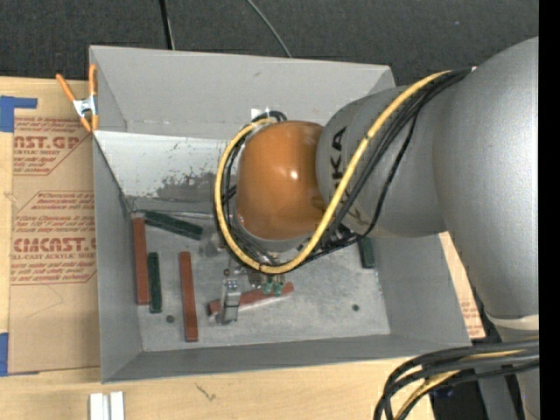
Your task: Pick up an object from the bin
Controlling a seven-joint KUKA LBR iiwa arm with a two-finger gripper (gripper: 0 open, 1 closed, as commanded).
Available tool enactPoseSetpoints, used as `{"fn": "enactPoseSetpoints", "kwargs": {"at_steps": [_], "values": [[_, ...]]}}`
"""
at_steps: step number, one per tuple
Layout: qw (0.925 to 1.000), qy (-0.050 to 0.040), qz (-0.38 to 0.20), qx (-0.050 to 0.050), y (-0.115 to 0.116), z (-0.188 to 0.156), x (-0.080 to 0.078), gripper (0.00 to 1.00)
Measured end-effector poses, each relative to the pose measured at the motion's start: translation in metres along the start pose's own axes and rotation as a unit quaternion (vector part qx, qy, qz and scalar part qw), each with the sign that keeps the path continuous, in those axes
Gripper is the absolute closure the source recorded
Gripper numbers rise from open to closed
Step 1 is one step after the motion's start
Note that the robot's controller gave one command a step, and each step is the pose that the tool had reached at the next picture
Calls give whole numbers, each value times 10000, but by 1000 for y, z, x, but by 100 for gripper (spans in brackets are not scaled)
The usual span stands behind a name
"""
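Note:
My gripper (232, 303) pokes out below the arm's orange cover, low in the bin's middle front. It sits right over the left end of a short red-brown stick (259, 298) lying flat on the floor; whether it touches the stick cannot be told. A longer red-brown stick (187, 297) lies just to the left, running front to back. A dark green stick (176, 226) lies slanted near the back slope, left of the cover.
Further left lie another red-brown stick (140, 261) and a dark green stick (154, 283), side by side near the left wall. A small dark green piece (367, 253) lies at the right, beside the arm, which covers the bin's middle and right.

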State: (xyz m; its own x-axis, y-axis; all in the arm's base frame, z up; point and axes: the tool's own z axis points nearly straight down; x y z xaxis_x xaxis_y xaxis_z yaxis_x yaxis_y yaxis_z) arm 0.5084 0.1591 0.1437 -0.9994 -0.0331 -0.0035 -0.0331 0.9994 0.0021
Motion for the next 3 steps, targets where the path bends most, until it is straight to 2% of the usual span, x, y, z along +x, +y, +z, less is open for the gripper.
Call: {"fn": "enactPoseSetpoints", "kwargs": {"at_steps": [1, 2, 3], "values": [[9975, 32, -702, 21, -30, 19, 3, 0], [9912, 25, -1322, 2, -61, 74, 0, 100], [9912, 25, -1322, 2, -61, 74, 0, 100]]}}
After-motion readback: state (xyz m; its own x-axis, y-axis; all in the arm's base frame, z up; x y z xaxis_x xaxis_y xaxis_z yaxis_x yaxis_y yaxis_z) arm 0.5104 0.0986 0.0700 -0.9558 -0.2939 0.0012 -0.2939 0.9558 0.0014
